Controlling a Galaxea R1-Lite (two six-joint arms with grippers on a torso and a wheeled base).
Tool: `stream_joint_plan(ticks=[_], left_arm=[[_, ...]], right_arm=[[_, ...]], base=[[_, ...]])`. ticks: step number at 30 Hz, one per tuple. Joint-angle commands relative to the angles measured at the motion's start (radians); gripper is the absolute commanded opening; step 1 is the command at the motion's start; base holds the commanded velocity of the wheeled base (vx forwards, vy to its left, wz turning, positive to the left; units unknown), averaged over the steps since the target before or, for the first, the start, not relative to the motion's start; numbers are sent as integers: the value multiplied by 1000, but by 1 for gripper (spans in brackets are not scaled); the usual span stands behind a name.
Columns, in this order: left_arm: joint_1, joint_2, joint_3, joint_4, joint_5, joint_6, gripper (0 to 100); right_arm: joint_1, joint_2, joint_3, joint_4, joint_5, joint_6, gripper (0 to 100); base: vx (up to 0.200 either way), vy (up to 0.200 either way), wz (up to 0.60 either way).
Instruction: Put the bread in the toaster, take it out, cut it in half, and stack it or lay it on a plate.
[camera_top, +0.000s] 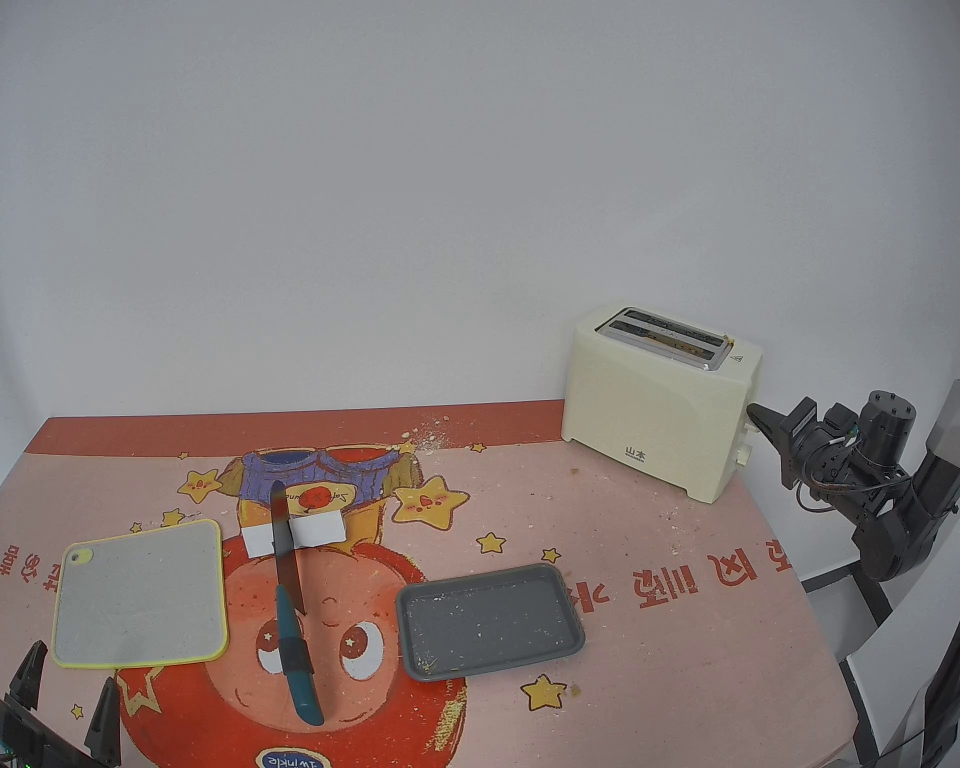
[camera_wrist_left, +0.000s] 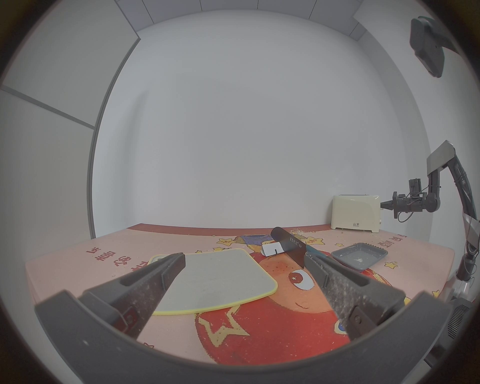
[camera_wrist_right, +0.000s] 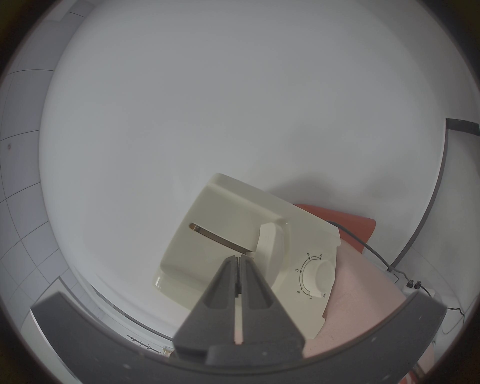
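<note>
Right gripper (camera_wrist_right: 238, 259) of mine is pinched shut on nothing, its tips close against the lever (camera_wrist_right: 272, 245) on the end face of the toaster (camera_top: 655, 415); whether they touch it I cannot tell. That end face is turned toward my right arm, with the dial (camera_wrist_right: 318, 276) just below the lever. The lever's slot runs up and down the face, and the lever seems to sit at the dial end of it, so I judge it is already pressed down. I see no bread lying on the table (camera_top: 650, 620). Something tan shows in the top slots, so I take it the bread is down inside, though I cannot be sure. The slots run lengthwise along the toaster's top, away from my right gripper, so a lift out would come from above. Left gripper (camera_wrist_left: 245, 259) hangs spread wide and empty at the near left corner, by the cutting board (camera_top: 140, 592), well apart from the toaster. Between them lie the knife (camera_top: 290, 600) and the grey plate (camera_top: 488, 620). My right arm is plainly the nearer one.
</note>
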Motion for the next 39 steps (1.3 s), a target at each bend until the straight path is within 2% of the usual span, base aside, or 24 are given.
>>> stream_joint_plan(ticks=[1,34,39], left_arm=[[-1,-12,18,-2,0,0,100],[-1,-10,18,0,1,0,100],[-1,-12,18,0,1,0,100]], right_arm=[[1,13,2,4,0,0,0],[1,-22,4,3,0,-1,0],[-8,-36,32,-88,0,-3,0]], base=[[0,0,0],[0,0,0],[0,0,0]])
